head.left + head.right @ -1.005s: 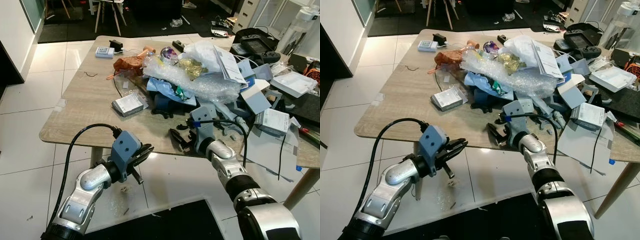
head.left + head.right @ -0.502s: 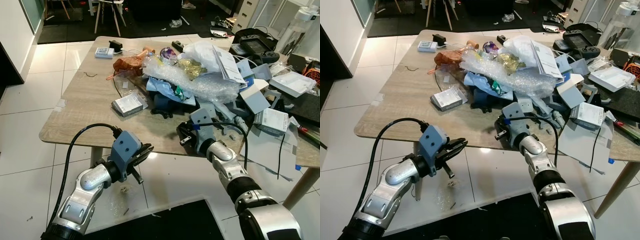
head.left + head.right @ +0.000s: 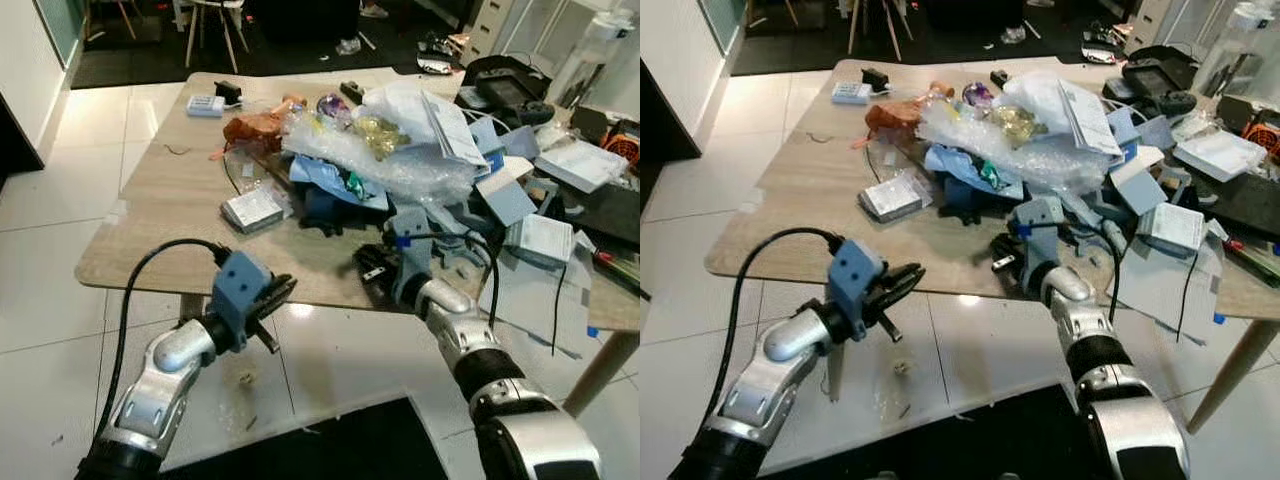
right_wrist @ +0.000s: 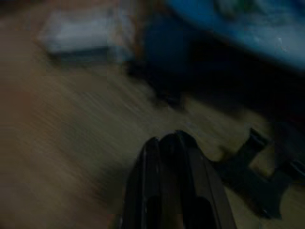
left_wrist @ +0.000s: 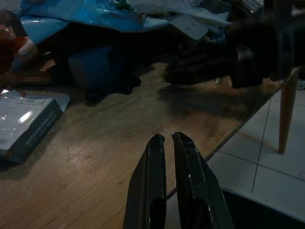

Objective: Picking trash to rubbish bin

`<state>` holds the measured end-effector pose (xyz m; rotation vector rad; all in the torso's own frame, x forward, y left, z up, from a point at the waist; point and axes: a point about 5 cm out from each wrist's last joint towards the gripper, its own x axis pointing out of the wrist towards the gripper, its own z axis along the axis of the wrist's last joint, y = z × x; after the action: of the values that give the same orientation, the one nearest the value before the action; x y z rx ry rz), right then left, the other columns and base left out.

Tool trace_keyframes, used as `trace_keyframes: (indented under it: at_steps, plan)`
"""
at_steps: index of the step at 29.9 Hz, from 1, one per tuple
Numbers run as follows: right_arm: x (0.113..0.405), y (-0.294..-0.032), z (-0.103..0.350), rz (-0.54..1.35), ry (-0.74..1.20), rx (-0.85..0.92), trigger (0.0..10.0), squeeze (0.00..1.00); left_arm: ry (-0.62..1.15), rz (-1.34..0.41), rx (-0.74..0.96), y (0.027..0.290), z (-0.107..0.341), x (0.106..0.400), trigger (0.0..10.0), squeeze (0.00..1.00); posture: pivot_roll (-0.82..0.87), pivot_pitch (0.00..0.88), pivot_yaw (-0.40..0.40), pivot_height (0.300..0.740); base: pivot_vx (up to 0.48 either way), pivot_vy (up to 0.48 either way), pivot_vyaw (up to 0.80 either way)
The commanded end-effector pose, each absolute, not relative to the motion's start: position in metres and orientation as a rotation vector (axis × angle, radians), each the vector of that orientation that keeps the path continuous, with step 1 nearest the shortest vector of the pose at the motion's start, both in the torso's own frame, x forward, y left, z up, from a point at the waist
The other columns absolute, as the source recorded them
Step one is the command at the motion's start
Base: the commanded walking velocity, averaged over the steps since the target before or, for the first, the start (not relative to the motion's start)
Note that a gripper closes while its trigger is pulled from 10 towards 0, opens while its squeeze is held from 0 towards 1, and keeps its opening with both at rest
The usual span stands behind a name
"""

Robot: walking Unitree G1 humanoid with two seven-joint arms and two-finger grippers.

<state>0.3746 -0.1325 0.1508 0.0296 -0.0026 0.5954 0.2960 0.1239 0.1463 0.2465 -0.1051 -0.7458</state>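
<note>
While the right end effector (image 3: 372,268) sits low over the near edge of the desk (image 3: 165,215) at centre frame, its two black fingers (image 4: 164,186) look pressed together and empty in the wrist view, though that view is blurred. Just above and beyond its tips in the head view lies the heap of trash (image 3: 390,150): bubble wrap, blue sheeting, crumpled white paper and an orange wrapper, piled across the upper middle of the frame, with its long axis running from the upper left toward the right. Small dark scraps (image 4: 257,176) rest on the wood beside the fingers. This arm is plainly the nearer one to the heap. At lower left the left end effector (image 3: 272,300) hangs in front of the desk edge above the floor, fingers (image 5: 155,181) nearly closed on nothing, pointing toward the heap. A small grey box (image 3: 252,208) lies apart at the heap's left side. Pale wood with rounded corners makes up the desk, standing on glossy white floor tiles (image 3: 60,190); chair legs (image 3: 210,30) show at the top left. I cannot make out a rubbish bin.
</note>
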Motion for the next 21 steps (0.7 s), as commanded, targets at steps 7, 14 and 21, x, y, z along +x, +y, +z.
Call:
trace_keyframes:
  at_steps: [7, 14, 21]
  plan:
    - [0.354, -0.106, 0.191, 0.778, -0.142, 0.187, 0.0, 0.0, -0.06, -0.757, 0.246, 0.14, 0.142, 0.296, 10.0, 0.0, 0.04, 0.103, 0.0, 0.74, 0.0, 0.0, 0.0]
    - [0.336, -0.105, 0.196, 0.757, -0.182, 0.04, 0.0, 0.0, -0.073, -0.625, 0.256, 0.154, 0.143, 0.302, 10.0, 0.0, 0.03, 0.092, -0.006, 0.74, 0.0, 0.0, 0.0]
    - [0.33, -0.132, 0.187, 0.432, -0.235, 0.026, 0.0, 0.0, -0.016, -0.334, 0.316, 0.176, 0.13, 0.309, 10.0, 0.0, 0.04, 0.08, -0.009, 0.74, 0.0, 0.0, 0.0]
